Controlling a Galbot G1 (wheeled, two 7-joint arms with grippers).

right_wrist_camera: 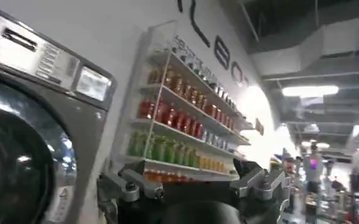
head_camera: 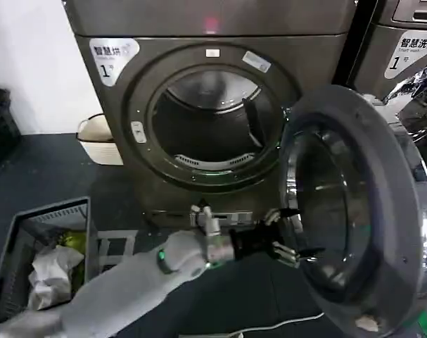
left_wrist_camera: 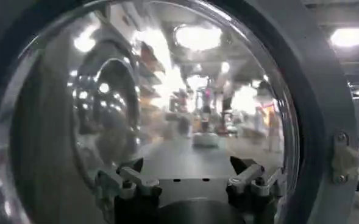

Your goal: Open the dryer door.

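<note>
Reaching left end effector [head_camera: 287, 236], fingers apparently spread, at swung-open dryer door [head_camera: 354, 211].

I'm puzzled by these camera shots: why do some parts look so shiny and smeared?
Head view: the open dryer door curves, lens-stretched. Left wrist view: ceiling lights glare off its glass, reflections blurred. Right wrist view: the drinks shelf is soft, lamps overexposed.

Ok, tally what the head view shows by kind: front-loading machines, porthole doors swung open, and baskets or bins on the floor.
Front-loading machines: 2, the dryer and its neighbouring machine
Porthole doors swung open: 1, the dryer door, with the left gripper at its inner face
Baskets or bins: 3, white basket, grey bin, black bin
Total: 6
</note>
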